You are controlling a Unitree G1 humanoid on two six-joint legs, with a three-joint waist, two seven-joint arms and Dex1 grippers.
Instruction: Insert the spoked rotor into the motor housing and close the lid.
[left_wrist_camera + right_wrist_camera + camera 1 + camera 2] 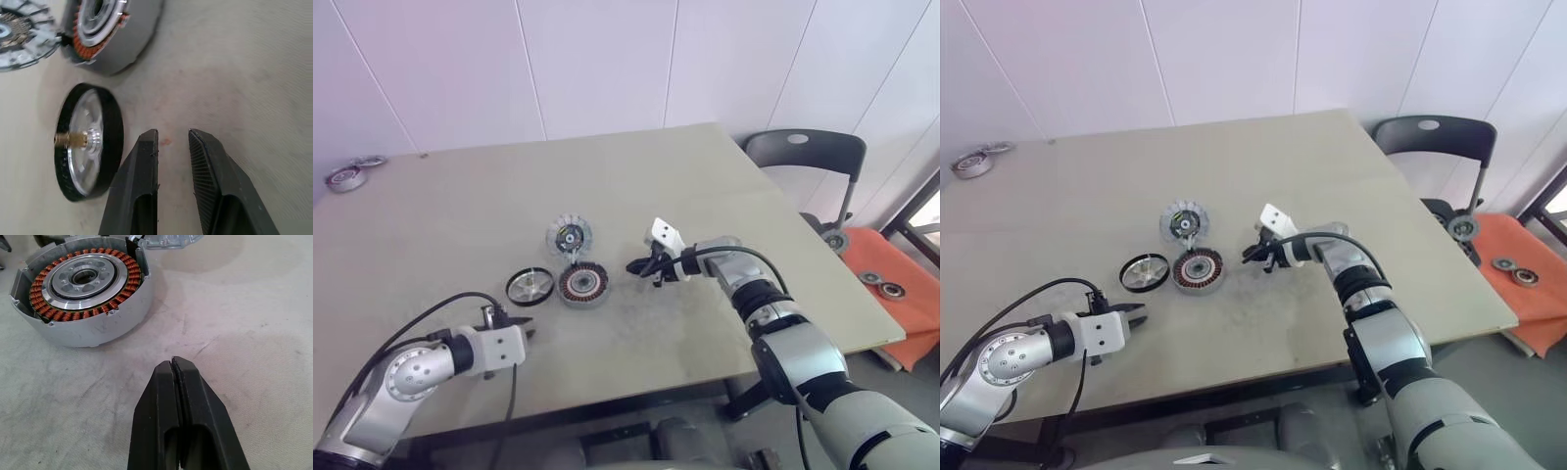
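The motor housing (582,285), a grey puck with copper-red windings and a silver hub, lies at the table's middle. Its lid (569,237), a silvery ribbed disc with a circuit board inside, lies open just behind it and joins it at one edge. Left of the housing lies the spoked rotor (530,286), black-rimmed, with a silver spoked face and a brass shaft (66,139). My left gripper (524,331) hovers in front of the rotor, open, with nothing between its fingers. My right gripper (634,265) is shut and empty, a short way right of the housing, pointing at it.
Metal rings (344,177) lie at the table's far left corner. A grey chair (803,157) stands past the right edge, and beside it an orange surface (891,284) holds small round parts. The table's front edge runs close under my left arm.
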